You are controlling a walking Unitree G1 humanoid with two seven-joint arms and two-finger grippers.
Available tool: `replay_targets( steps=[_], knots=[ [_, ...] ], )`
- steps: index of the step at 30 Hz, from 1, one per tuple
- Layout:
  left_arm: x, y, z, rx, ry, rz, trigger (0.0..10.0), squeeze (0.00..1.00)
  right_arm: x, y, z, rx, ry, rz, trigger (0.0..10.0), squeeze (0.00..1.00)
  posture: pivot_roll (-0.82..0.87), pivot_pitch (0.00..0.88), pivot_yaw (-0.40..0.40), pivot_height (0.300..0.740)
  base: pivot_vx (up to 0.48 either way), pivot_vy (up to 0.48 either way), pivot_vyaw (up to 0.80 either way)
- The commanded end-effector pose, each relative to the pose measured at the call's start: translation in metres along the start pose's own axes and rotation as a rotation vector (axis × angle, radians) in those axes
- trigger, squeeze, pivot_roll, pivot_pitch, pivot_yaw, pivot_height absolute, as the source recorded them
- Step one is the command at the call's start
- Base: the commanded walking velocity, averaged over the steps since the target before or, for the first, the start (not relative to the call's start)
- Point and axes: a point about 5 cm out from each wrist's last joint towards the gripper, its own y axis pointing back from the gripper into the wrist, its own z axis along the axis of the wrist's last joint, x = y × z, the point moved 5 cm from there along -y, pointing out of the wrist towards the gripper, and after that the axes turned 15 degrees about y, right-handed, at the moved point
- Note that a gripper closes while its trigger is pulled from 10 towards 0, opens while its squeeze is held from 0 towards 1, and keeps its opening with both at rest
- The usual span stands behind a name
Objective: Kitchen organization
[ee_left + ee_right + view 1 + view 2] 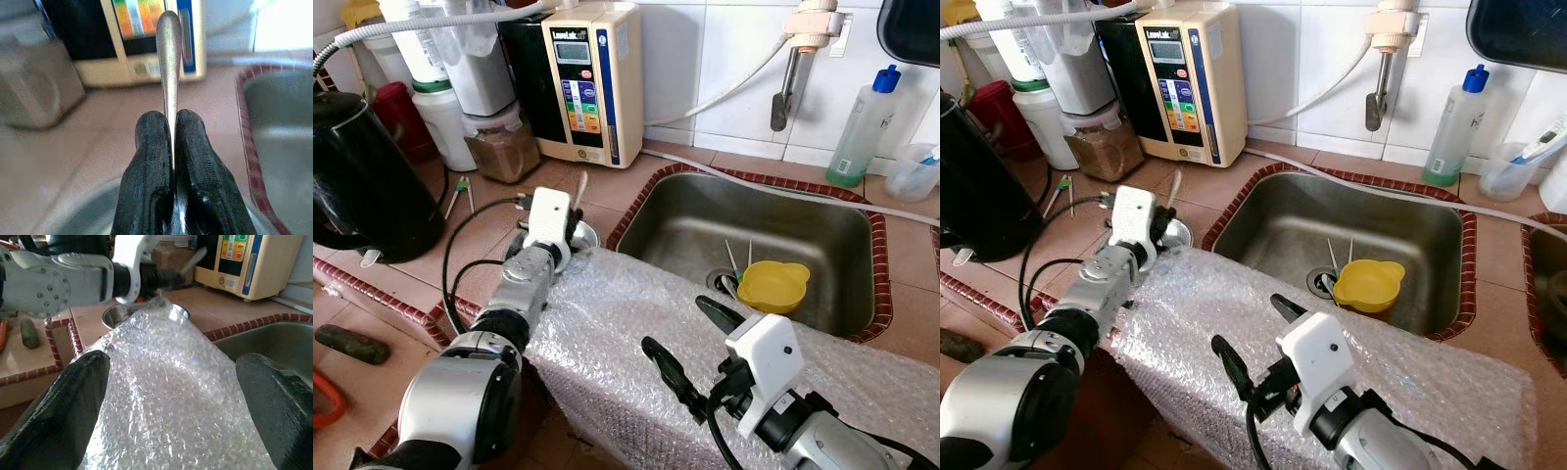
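Note:
My left gripper point(171, 117) is shut on the handle of a metal spoon point(168, 58). It holds the spoon over a small steel bowl point(586, 236) on the tiled counter, left of the sink point(685, 201). The spoon handle point(580, 186) points up toward the beige water machine point(592, 78). My right gripper point(690, 333) hovers open above a sheet of bubble wrap point(626, 323) draped over the counter's front edge. Nothing is between its fingers point(58, 401). A yellow bowl point(773, 286) lies in the sink by the drain.
A black kettle point(357, 186) stands at the left. White containers and a jar of brown powder point(504, 147) line the back wall. A green-tinted bottle point(862, 127) stands right of the tap point(788, 93). A dark green vegetable point(352, 343) lies on the lower ledge.

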Motion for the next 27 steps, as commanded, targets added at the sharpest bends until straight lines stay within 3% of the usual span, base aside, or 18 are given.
replay_targets(
  steps=[1,4,5,9,10,15,27],
  knots=[
    [0.000,-0.005,0.035,-0.123,-0.029,-0.018,0.0,0.00,-0.005,-0.002,0.001,-0.007,0.009,-0.025,10.0,0.00,-0.11,0.000,0.108,0.740,0.000,0.000,0.00],
    [-0.008,-0.004,0.061,-0.231,-0.094,-0.072,0.0,0.00,-0.014,-0.006,0.004,-0.024,0.027,-0.065,10.0,0.00,-0.10,0.000,0.102,0.740,0.000,0.000,0.00],
    [-0.008,-0.004,0.061,-0.231,-0.094,-0.072,0.0,0.00,-0.014,-0.006,0.004,-0.024,0.027,-0.065,10.0,0.00,-0.10,0.000,0.102,0.740,0.000,0.000,0.00],
    [-0.030,0.001,0.082,-0.340,-0.162,-0.196,0.0,0.00,-0.026,-0.009,0.008,-0.050,0.030,-0.118,10.0,0.00,-0.08,0.000,0.096,0.740,0.000,0.000,0.00],
    [-0.042,0.007,0.083,-0.373,-0.210,-0.268,0.0,0.00,-0.030,-0.010,0.011,-0.066,0.021,-0.141,10.0,0.00,-0.08,0.000,0.096,0.740,0.000,0.000,0.00],
    [-0.060,0.022,0.065,-0.373,-0.305,-0.411,0.0,0.00,-0.036,-0.012,0.017,-0.105,-0.013,-0.165,10.0,0.00,-0.06,0.000,0.093,0.740,0.000,0.000,0.00],
    [-0.061,0.067,0.026,-0.366,-0.368,-0.534,0.0,0.00,-0.052,-0.010,0.030,-0.176,-0.081,-0.226,10.0,0.00,-0.07,0.000,0.104,0.740,0.000,0.000,0.00]
  ],
)
